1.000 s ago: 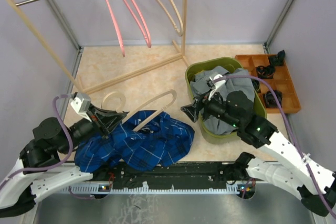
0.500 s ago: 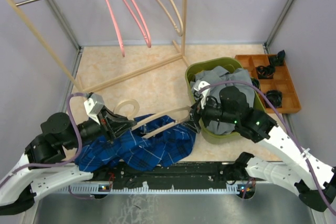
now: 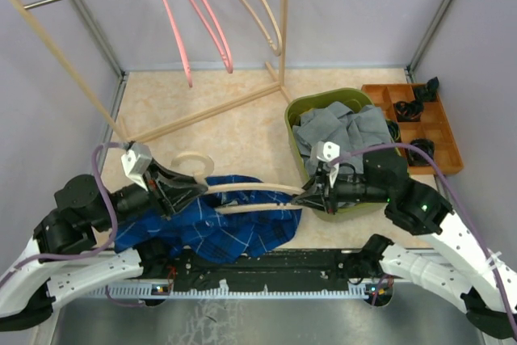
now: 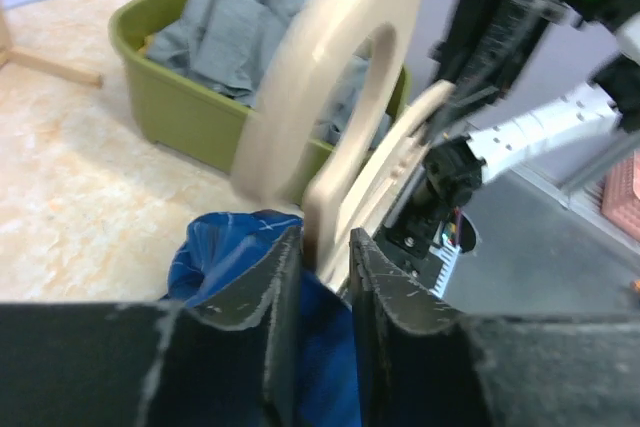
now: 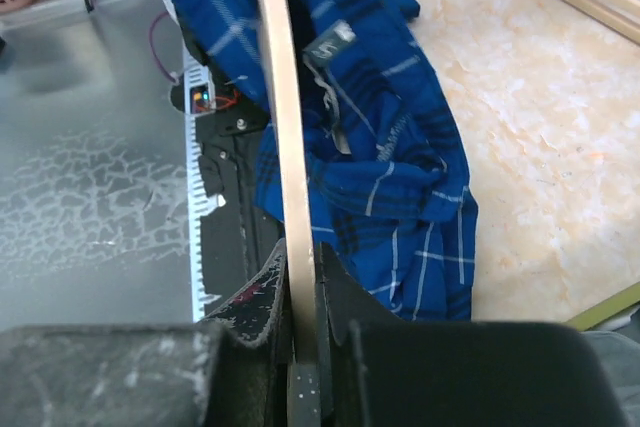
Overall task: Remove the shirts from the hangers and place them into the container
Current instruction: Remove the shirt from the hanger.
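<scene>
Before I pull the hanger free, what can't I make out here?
- Top view: blue shirt folds cover part of the hanger; whether it threads the collar is unclear.
- Top view: the grey shirt hides whatever lies beneath in the container.
- Left wrist: the left claw itself hides whether cloth is pinched too.
- Right wrist: the top edge cuts off the hanger beyond the right claw.

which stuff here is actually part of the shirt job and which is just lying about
For the job: blue white-checked shirt; pale wood-coloured curved hanger threaded through it; olive-green plastic basin; grey shirt in the basin.
Lying about: flat orange compartment tray; wooden rack frame.
</scene>
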{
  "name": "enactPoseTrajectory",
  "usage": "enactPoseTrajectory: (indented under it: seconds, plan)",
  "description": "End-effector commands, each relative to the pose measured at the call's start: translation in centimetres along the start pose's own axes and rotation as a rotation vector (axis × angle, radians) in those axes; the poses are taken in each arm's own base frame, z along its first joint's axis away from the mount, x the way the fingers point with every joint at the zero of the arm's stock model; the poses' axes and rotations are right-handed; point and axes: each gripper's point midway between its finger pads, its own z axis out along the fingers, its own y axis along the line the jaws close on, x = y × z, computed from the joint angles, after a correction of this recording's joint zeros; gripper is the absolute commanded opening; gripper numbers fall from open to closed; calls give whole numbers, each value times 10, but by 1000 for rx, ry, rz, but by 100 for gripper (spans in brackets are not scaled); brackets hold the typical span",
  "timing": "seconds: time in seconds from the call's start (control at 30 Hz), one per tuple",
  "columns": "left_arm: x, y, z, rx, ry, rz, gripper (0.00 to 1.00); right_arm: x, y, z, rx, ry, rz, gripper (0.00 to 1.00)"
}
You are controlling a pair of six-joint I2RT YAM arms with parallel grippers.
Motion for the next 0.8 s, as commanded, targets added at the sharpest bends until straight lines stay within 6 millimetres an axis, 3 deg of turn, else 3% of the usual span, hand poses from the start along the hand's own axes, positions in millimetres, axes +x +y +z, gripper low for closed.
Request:
enactPoseTrajectory:
  seconds: [0.0, 0.07, 0.1, 0.17, 0.23, 0.37, 0.67, 0.77]
  plan:
    - [-11, 28, -4, -166, -51, -11, 34, -20, -2, -9, 51, -81, 33, 0]
    - [-1, 40, 0, -231, -10, -10, 42, -14, -7, -9, 89, -57, 84, 0]
    - [6, 45, 3, -257, 18, -9, 56, -9, -11, -9, 116, -42, 116, 0]
    - [16, 54, 8, -304, 57, -13, 68, 3, -23, -8, 194, -4, 184, 0]
    - [26, 66, 11, -366, 78, -20, 75, 16, -34, -6, 259, 39, 244, 0]
    - [47, 88, 11, -488, 127, -48, 78, 23, -37, -2, 276, 43, 303, 0]
    - [89, 114, 17, -650, 262, -73, 85, -7, -26, -16, 260, -90, 310, 0]
    - [101, 129, 5, -774, 293, -103, 83, -16, -24, -31, 296, -110, 302, 0]
